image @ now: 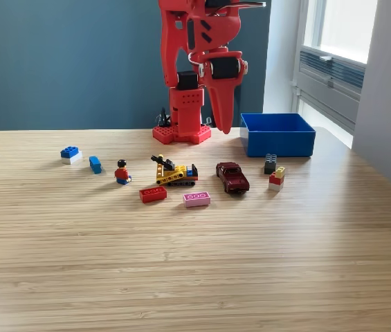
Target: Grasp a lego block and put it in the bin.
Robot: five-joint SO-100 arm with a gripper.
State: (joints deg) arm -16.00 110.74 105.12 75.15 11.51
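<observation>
The wooden bench [195,270] spreads wide beneath me. My red arm [198,62] stands folded at its far edge, my claw [223,124] hanging tip down, partly open and holding nothing. The blue bin [278,135] sits just to the exterior view's right of my base. Nearer the camera lie a dark red toy car [232,177], a yellow vehicle [175,173], a red brick [153,194] and a pink brick [196,199].

A big wooden table [195,263] with light stripes fills the front. Behind it stands a dark blue-grey wall [64,62]. At the exterior view's right, a bright window [340,28] lets daylight in.
</observation>
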